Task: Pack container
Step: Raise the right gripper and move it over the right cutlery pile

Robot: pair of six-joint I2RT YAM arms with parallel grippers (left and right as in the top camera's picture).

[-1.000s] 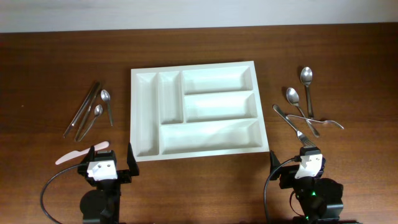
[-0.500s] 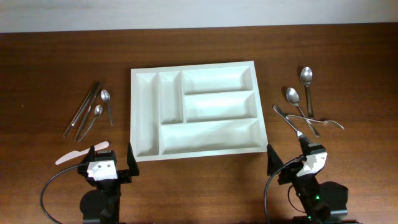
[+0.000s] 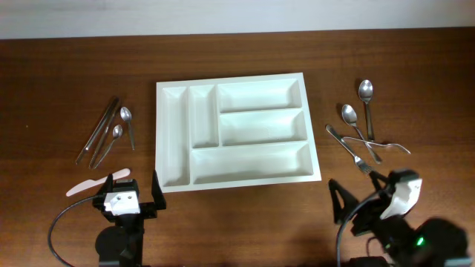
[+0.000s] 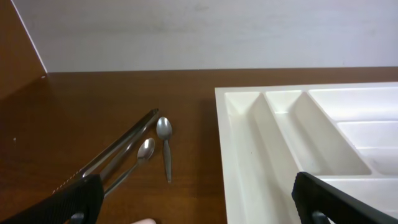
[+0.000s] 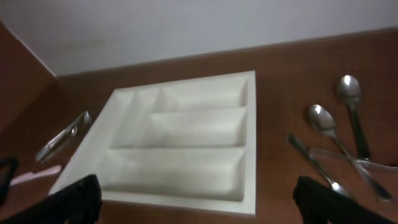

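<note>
The container [image 3: 230, 79] is a white cutlery tray with all its compartments bare, lying mid-table. My left gripper [image 3: 126, 191] sits near the front edge, below the tray's left corner, open with nothing between its fingers. The left wrist view shows it [image 4: 202, 202] spanning the tray's left rim [image 4: 222, 149] and the bare wood beside it. My right gripper [image 3: 364, 194] hovers at the front right, open and holding nothing. In the right wrist view it [image 5: 202, 202] looks down across the whole tray [image 5: 251, 143] from a tilted angle.
Left of the tray lie knives [image 3: 98, 132] and two small spoons [image 3: 128, 122], also seen as spoons [image 4: 164, 134]. A pale plastic knife [image 3: 93, 183] lies by the left gripper. Right of the tray lie spoons [image 3: 365, 93] and forks [image 3: 352, 148], with the same spoons [image 5: 322, 117] in the right wrist view.
The right arm has swung to the right and turned, carrying its open gripper away from the tray's front right corner. The left arm has stayed still.
</note>
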